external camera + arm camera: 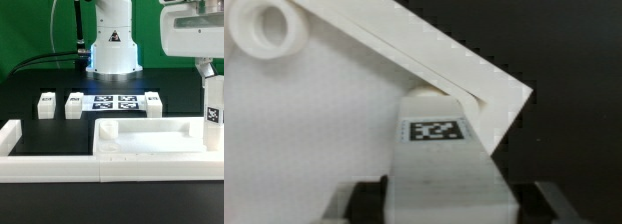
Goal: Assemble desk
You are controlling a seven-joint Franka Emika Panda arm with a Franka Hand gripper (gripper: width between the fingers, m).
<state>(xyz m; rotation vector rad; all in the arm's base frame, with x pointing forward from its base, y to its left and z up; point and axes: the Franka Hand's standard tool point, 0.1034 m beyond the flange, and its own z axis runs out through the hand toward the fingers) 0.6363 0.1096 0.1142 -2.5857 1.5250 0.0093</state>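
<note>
One leg (441, 165) clenched in our tool (446, 205), standing upright in tabletop (331, 130) corner; we judge this screws it in. Spare legs (45, 105) well apart on surface (30, 80).

Bright even light, soft blurry detail

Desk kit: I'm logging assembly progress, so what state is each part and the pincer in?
Tabletop: lying flat, rim up.
Held leg: upright, gripped, at the tabletop's corner.
Three other legs: loose on the table, unattached.
Pincer: shut on the held leg.
</note>
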